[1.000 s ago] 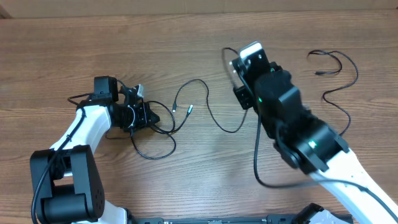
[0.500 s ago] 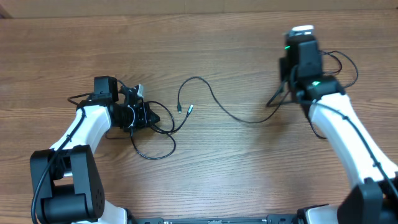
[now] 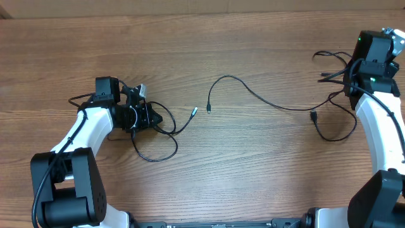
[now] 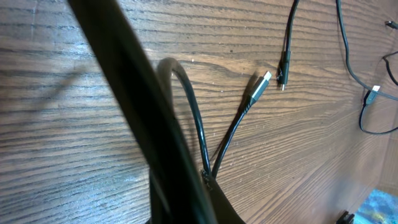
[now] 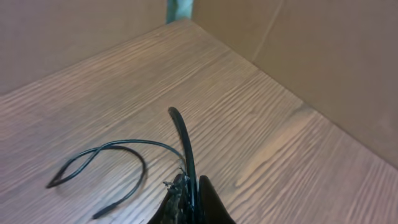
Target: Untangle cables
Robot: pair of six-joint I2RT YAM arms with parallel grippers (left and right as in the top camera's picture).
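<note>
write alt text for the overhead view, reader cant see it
On a wooden table, the right gripper at far right grips one long black cable strung across the middle; the left gripper clamps a small looped tangle of cables.

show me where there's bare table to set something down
Bare: the table front middle, below the long cable, and the far strip above it. Crowded: the tangled loops by the left arm, and the loose loops at the right edge.

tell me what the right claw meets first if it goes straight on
Beyond the cable it grips, only bare table up to the far corner, then likely the brown wall; depth unclear.
</note>
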